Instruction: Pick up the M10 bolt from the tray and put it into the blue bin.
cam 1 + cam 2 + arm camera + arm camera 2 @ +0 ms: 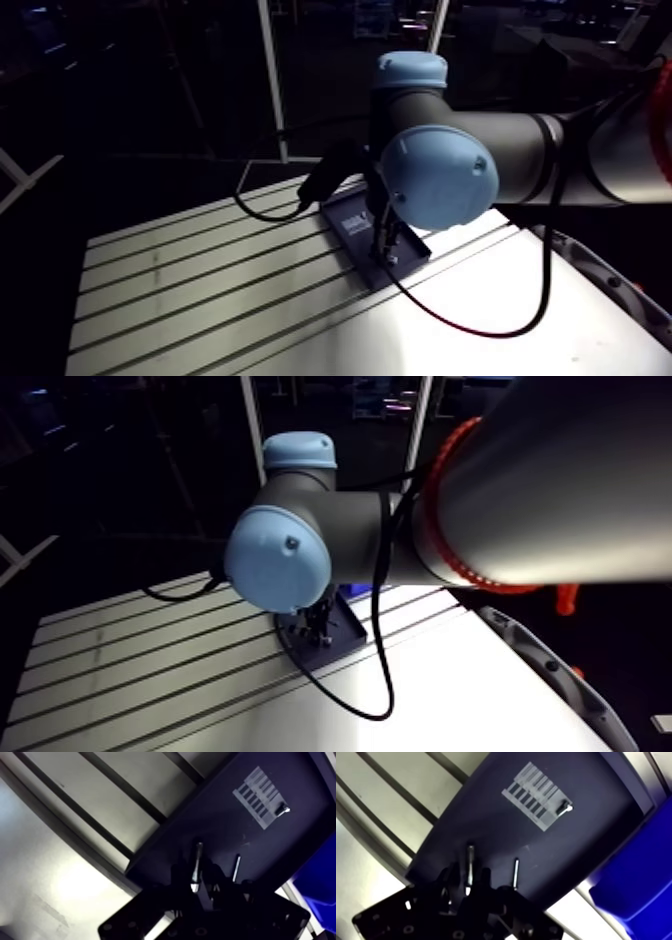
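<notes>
The bolt (469, 859) lies flat on the dark tray (501, 837), between the fingers of the gripper (466, 876). As far as I can see, they stand open on both sides of it and do not squeeze it yet. A thinner pin (515, 872) lies just beside it — an off-centre closing could push it. Gripped near one end, the round bolt may tilt or slip out before it reaches the blue bin (636, 872).
</notes>
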### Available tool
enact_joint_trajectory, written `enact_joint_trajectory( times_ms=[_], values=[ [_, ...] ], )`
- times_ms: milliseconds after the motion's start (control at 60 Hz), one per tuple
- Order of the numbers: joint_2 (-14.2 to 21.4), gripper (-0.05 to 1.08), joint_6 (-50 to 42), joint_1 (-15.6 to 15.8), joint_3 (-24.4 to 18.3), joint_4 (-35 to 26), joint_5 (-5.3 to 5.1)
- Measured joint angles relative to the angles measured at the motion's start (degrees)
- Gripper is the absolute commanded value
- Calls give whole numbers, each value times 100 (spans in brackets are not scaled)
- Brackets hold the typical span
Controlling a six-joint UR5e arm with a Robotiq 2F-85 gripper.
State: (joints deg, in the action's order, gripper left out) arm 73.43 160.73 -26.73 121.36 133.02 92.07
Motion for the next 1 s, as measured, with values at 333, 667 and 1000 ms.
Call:
enact_joint_trajectory(
  times_ms=[333, 667, 1000],
  values=[
    [0, 72, 0, 1, 22, 0, 8],
    [3, 79, 2, 4, 24, 1, 9],
    [0, 92, 10, 17, 30, 91, 4]
  ],
)
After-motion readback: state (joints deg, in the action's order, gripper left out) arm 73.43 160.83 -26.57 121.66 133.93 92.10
